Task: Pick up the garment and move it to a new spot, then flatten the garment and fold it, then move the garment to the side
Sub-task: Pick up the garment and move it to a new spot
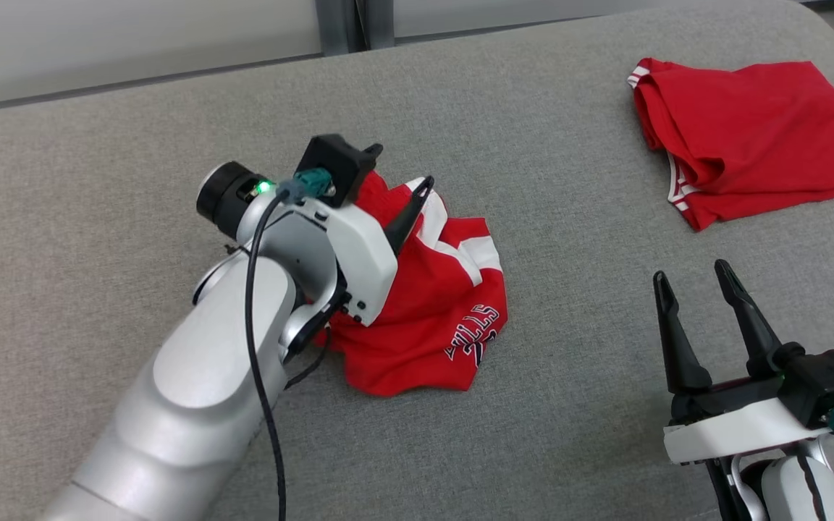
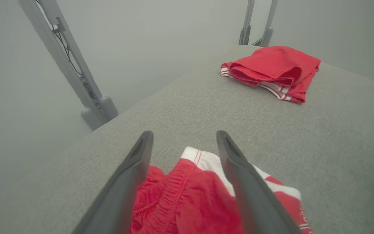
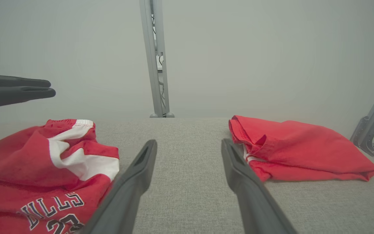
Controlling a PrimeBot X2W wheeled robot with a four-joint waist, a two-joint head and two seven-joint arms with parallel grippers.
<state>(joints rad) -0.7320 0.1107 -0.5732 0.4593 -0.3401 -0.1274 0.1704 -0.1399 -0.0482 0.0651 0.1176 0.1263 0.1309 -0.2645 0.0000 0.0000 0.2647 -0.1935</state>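
So: left gripper [image 2: 183, 136] has its fingers spread wide and empty, poised over the crumpled red sports garment with white stripes and dark lettering [image 1: 424, 318], mid grey fabric-covered tabletop [image 1: 533, 145]. Right gripper [image 1: 692, 273] is also wide and empty, off to the right, apart from the cloth. Reads as step one: no pick, flatten or fold yet. A folded plain red garment [image 1: 750, 137] sits far right. Left wrist view shows an elastic waistband between the fingers. Right wrist view shows the left fingers [image 3: 28, 93] clear above the cloth, which the wrist blocks in head view.

Crumpled red fabric garment [image 1: 424, 318] bore white bands and dark white-edged lettering, folded red cloth [image 1: 750, 137] at two o'clock showed red-and-white striped trim, woven fabric surface [image 1: 547, 405] was plain flecked grey
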